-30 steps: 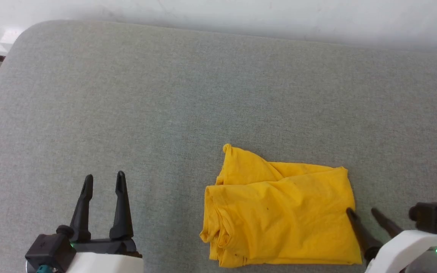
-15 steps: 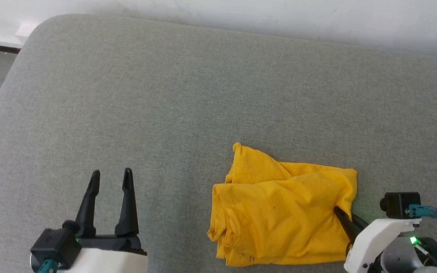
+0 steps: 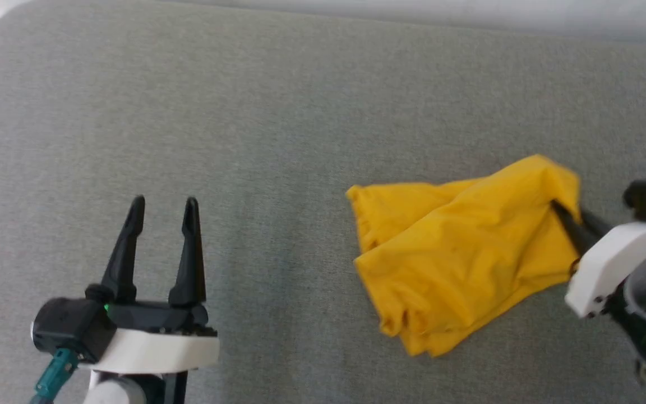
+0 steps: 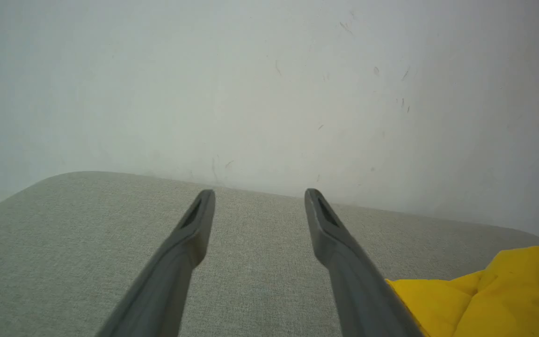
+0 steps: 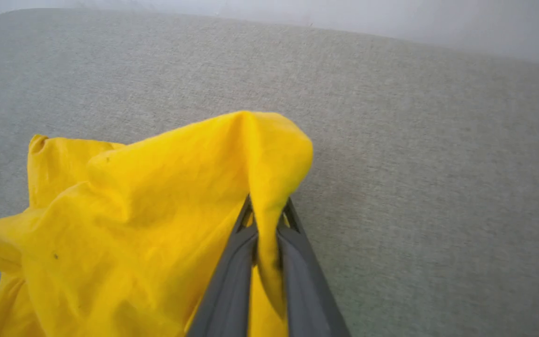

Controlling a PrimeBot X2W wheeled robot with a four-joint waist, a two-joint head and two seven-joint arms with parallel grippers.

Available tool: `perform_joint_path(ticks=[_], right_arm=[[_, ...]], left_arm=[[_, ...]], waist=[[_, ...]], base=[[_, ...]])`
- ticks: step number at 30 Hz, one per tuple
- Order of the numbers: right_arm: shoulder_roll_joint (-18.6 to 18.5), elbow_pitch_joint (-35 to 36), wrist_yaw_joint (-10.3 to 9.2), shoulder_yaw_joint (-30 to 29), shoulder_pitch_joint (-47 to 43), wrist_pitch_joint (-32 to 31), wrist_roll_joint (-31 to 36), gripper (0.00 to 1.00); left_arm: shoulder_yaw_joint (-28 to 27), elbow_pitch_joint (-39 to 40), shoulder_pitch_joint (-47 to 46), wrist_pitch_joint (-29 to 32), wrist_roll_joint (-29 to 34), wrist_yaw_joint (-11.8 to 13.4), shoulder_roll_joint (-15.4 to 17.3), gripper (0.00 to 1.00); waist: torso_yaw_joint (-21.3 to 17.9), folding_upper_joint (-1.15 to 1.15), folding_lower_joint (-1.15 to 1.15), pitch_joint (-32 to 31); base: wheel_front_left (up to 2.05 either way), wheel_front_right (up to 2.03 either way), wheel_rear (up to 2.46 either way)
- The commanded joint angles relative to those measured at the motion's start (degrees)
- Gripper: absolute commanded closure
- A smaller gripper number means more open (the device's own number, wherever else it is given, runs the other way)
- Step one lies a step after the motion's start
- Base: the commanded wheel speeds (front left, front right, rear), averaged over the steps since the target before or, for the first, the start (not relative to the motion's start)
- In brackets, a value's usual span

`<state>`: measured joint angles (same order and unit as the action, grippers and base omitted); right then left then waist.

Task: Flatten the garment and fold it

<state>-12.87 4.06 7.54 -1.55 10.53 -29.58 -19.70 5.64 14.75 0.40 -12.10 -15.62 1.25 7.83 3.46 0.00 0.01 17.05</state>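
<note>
The yellow garment (image 3: pixel 457 264) is bunched at the right of the grey surface, plain side out, its tiger print hidden. My right gripper (image 3: pixel 567 213) is shut on its right edge and holds that edge lifted, so the cloth drapes down to the left. In the right wrist view the garment (image 5: pixel 134 210) hangs pinched between the two fingers of my right gripper (image 5: pixel 267 206). My left gripper (image 3: pixel 163 203) stands open and apart from the cloth at the lower left. In the left wrist view, the left gripper (image 4: pixel 258 194) holds nothing, with the garment (image 4: pixel 494 299) at the lower right.
A grey fabric-covered surface (image 3: pixel 278 123) with rounded corners spans the head view. A pale wall (image 4: pixel 269 84) rises behind its far edge. Open grey surface lies between my two grippers and beyond the garment.
My right gripper has closed on the garment's right edge and lifted it up and away, dragging the cloth to the right. The head view has shifted too. The left gripper stays open.
</note>
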Motion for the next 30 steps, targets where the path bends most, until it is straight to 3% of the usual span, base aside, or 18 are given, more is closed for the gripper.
perform_joint_path(ticks=[1,7,18,30], right_arm=[[-1.03,0.28,-0.05,-0.59,1.55,-0.4,0.28,1.0],[-6.69,-0.11,-0.05,-3.56,6.87,-2.36,0.75,1.0],[-13.8,-2.04,-0.05,-10.26,14.23,-4.36,3.87,1.0],[-20.3,-9.47,-0.05,-16.64,17.83,-1.69,6.72,1.0]], left_arm=[[-0.03,0.57,-1.5,0.1,0.81,0.34,0.51,0.0],[0.4,1.96,-6.8,1.18,3.1,0.81,1.67,0.0],[1.22,4.99,-15.76,4.71,6.84,0.87,4.34,0.0],[1.0,8.15,-19.72,6.69,8.42,1.39,5.94,0.0]], waist=[[-2.51,0.0,-0.01,2.75],[-6.09,0.0,-0.01,7.56],[-12.14,0.0,-0.01,16.61],[-14.49,0.0,-0.01,23.63]], base=[[0.0,0.0,0.0],[0.0,0.0,0.0],[0.0,0.0,0.0],[0.0,0.0,0.0]])
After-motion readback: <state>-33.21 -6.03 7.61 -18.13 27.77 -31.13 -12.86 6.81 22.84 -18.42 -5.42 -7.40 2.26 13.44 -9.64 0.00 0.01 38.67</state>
